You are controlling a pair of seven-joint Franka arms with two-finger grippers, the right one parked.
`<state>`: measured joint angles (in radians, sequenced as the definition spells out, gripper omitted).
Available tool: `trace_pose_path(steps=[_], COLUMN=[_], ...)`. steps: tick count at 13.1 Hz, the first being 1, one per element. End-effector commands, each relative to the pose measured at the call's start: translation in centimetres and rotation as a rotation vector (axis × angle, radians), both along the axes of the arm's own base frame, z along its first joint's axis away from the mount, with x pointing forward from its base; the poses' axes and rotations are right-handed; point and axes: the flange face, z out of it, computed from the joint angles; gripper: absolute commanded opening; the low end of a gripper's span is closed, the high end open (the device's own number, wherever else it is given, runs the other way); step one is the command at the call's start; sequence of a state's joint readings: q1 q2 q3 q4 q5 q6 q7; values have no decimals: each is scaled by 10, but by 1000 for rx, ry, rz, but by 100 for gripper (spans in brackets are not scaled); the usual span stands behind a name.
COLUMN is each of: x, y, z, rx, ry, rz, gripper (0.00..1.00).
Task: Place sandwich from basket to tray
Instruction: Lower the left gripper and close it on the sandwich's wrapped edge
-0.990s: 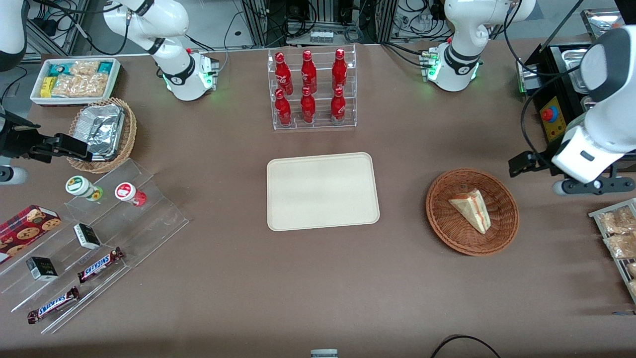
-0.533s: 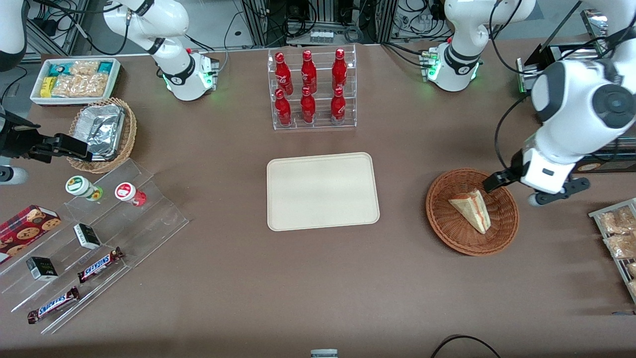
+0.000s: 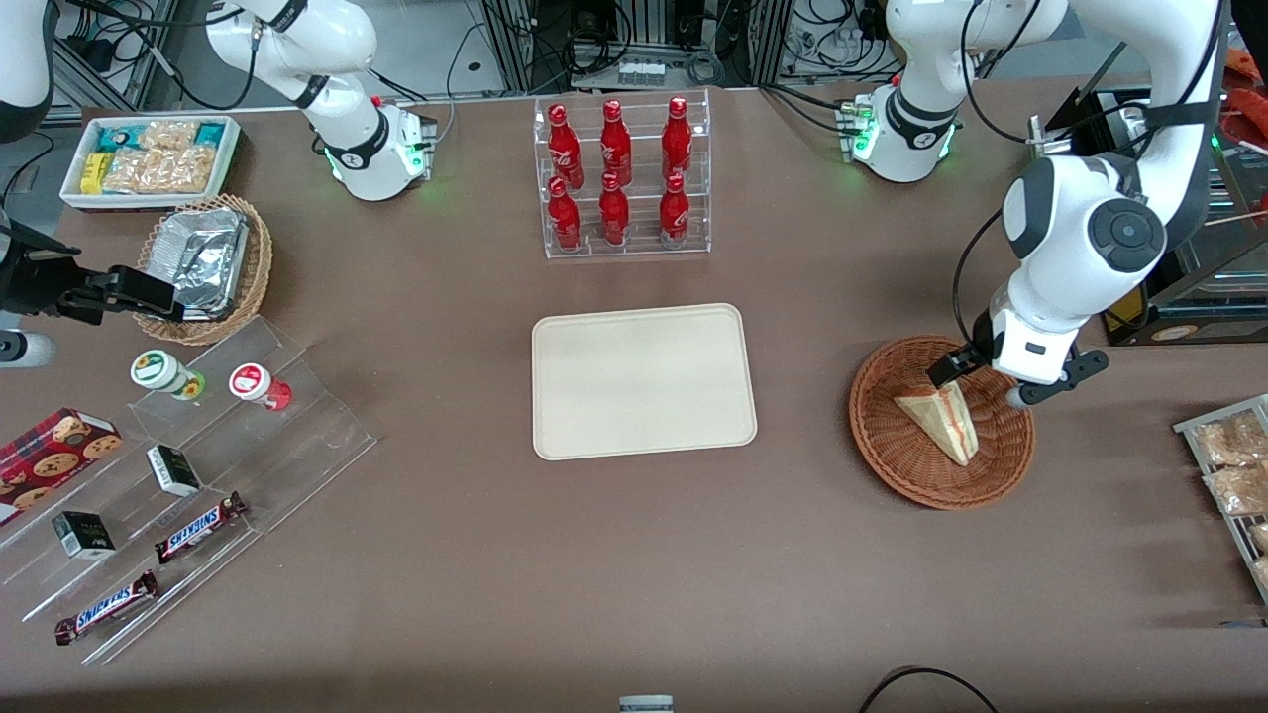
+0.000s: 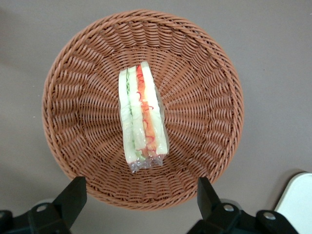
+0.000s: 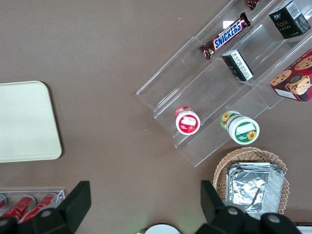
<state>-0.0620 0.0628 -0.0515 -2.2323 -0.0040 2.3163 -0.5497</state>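
Toward the working arm's end of the table, the basket sits on bare brown table, well apart from the tray at mid-table; nothing lies between them. A rack of red bottles stands farther from the front camera than the tray, and packets on a wire rack lie near the basket at the table edge. Sandwich lies in the basket, roughly centred, on its side; its long axis runs diagonally in the front view, narrow tip nearer that camera, wide end under the gripper. Wrist view shows the layered cut edge of the sandwich facing up inside the basket. Gripper hangs above the basket rim farthest from the front camera, fingers spread wide, holding nothing, not touching the sandwich. Fingertips are visible in the wrist view; the arm hides part of the basket rim in the front view.
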Motion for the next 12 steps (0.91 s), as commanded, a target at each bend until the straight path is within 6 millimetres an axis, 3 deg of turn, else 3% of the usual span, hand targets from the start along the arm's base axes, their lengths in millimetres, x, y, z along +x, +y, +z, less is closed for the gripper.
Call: trace_pose_path(steps=[1,10,12], x=[2,5,7], y=[1,13,15], z=[-21,-88,-93], rx=[-8,-14,-17], ry=[-21,-24,-20], rz=[24,50,62], gripper=[100,100,88])
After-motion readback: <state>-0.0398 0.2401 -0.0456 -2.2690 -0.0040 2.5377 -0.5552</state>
